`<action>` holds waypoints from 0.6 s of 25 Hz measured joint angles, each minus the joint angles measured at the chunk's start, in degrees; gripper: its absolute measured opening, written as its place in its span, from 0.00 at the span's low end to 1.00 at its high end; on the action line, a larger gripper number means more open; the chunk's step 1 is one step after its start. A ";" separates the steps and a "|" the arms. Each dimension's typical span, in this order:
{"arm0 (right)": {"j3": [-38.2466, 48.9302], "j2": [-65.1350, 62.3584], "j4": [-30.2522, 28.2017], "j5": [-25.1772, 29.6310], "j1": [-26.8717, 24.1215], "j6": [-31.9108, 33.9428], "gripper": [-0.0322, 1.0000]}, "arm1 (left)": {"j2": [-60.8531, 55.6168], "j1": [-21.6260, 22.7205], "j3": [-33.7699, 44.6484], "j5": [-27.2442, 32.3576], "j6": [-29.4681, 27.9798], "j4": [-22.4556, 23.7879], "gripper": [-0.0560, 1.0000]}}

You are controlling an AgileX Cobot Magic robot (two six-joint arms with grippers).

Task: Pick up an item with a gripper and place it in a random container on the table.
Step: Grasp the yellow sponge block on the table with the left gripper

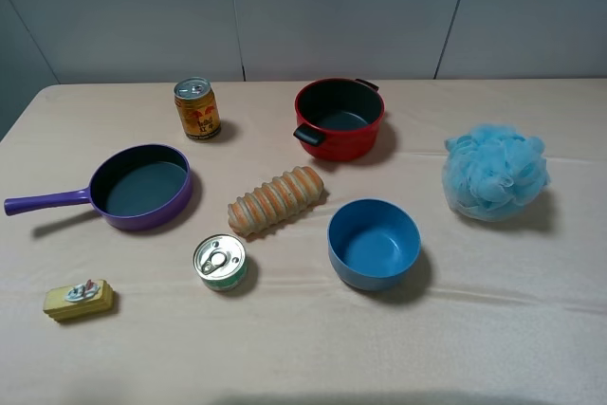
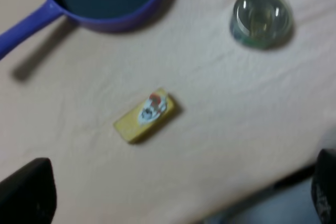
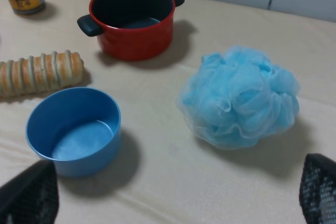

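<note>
The yellow cake-slice block (image 1: 78,300) with a grey-white and red topping lies on the beige table cloth (image 1: 285,348) at the front left. In the left wrist view the block (image 2: 147,115) lies flat, apart from my left gripper (image 2: 178,187), whose dark fingers (image 2: 26,195) stand wide apart above it, empty. The blue bowl (image 1: 374,243) stands upright and empty at centre right. It shows in the right wrist view (image 3: 73,129) ahead of my right gripper (image 3: 178,187), which is open and empty. Neither arm shows in the exterior view.
A purple frying pan (image 1: 142,187), a green-labelled tin (image 1: 220,262), a bread loaf (image 1: 276,200), a red pot (image 1: 339,118), an orange drink can (image 1: 196,108) and a blue bath pouf (image 1: 495,172) stand around. The table's front edge (image 2: 273,192) is close to the block.
</note>
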 joint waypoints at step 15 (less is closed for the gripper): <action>0.00 0.00 0.00 0.00 0.00 0.00 0.70 | 23.86 -14.24 -3.12 1.27 2.54 11.54 0.99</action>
